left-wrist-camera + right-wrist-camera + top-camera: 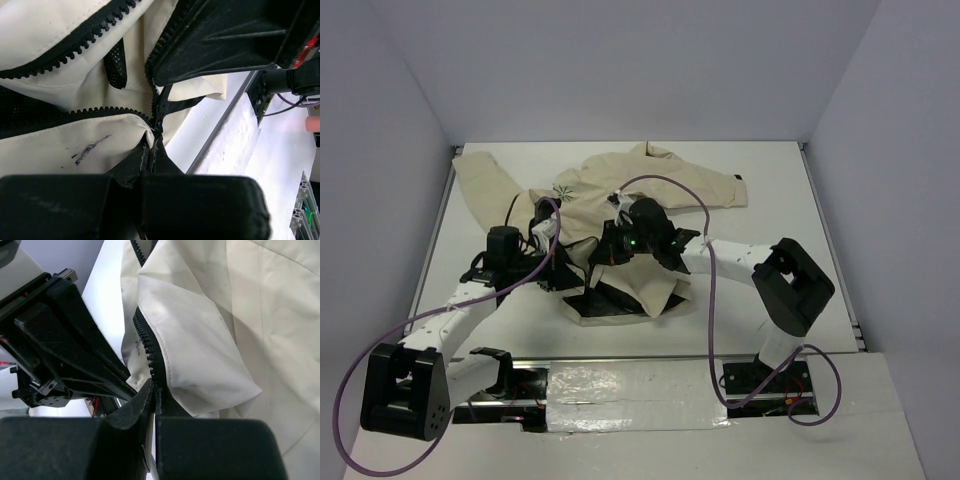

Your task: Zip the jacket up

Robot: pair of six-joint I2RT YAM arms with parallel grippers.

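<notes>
The cream jacket (620,195) lies spread on the white table, sleeves out to the far left and right, black lining showing at its near hem. A dark star logo (563,192) sits on its chest. My left gripper (548,262) is shut on the jacket's black zipper edge (156,131), where two zipper rows meet. My right gripper (613,248) is shut on the zipper's pull tab, beside a cream fold (200,360). The two grippers are close together over the jacket's front. The zipper slider is visible.
The white table (780,180) is ringed by white walls. A metal rail (650,380) with the arm bases runs along the near edge. Purple cables (715,300) loop over both arms. The right arm's black body (225,35) fills the top of the left wrist view.
</notes>
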